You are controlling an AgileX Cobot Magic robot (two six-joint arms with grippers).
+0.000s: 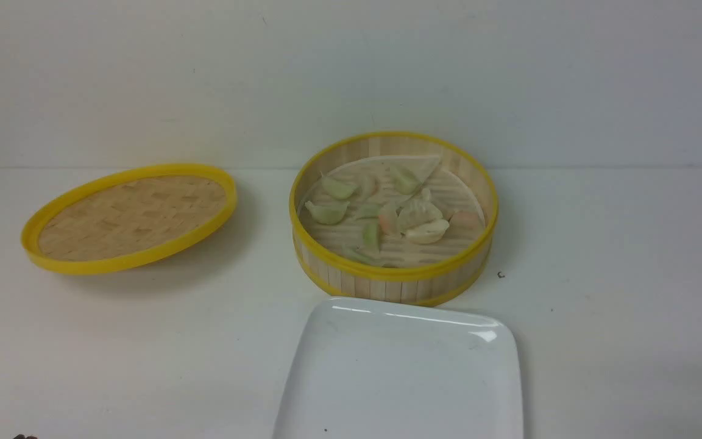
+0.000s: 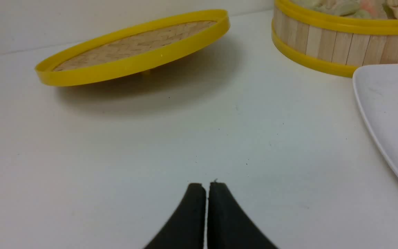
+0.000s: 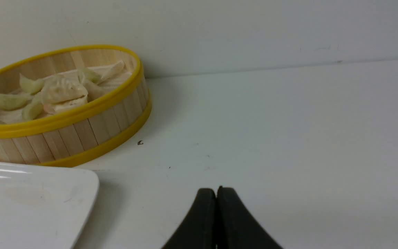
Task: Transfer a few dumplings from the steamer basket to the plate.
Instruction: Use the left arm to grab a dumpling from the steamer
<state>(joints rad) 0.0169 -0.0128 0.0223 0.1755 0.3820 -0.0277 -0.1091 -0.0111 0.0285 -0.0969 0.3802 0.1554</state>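
The steamer basket (image 1: 395, 277) stands in the middle of the white table and holds several dumplings (image 1: 426, 230), pale green, whitish and pinkish-orange, on a paper liner. The white square plate (image 1: 401, 378) lies bare just in front of the basket. My left gripper (image 2: 206, 185) is shut and empty, low over the table, left of the plate (image 2: 392, 114) and short of the basket (image 2: 340, 48). My right gripper (image 3: 216, 189) is shut and empty, over the table right of the plate (image 3: 29, 204) and the basket (image 3: 81, 133). Only a tiny bit of my left gripper shows in the front view.
The shallow yellow-rimmed woven lid (image 1: 128, 216) sits tilted at the left of the table; it also shows in the left wrist view (image 2: 133, 52). A white wall runs along the back of the table. A small dark speck (image 1: 500, 275) lies right of the basket.
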